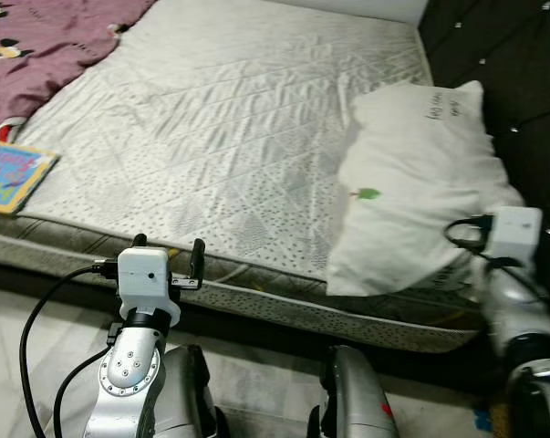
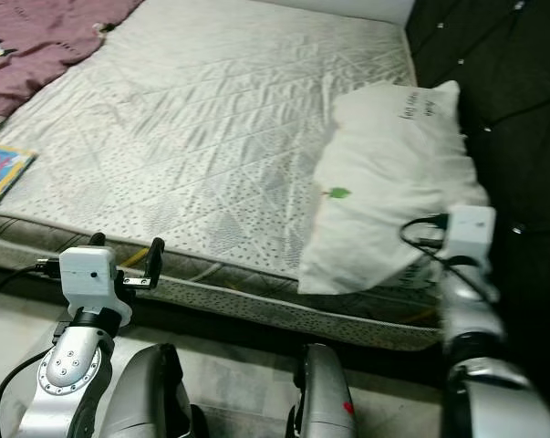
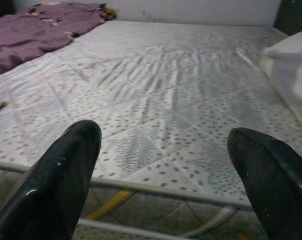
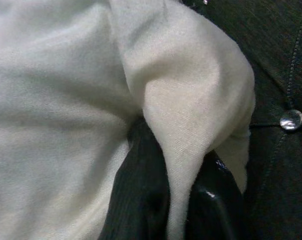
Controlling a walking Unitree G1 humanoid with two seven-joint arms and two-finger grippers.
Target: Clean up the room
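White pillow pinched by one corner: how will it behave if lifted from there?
Probably floppy: the pillow folds into a soft ridge between the right gripper's fingers. Likely light for its bulk, so it should lift, but sag and swing. The thin pinched fabric may slip; it already overhangs the mattress edge.

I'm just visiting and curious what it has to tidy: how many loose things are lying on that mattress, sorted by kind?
Pillow: 1, white pillow, its corner pinched in the right gripper.
Blanket: 1, purple blanket, bunched at the far left corner.
Book: 1, colourful book at the mattress edge on the left.
Total: 3.
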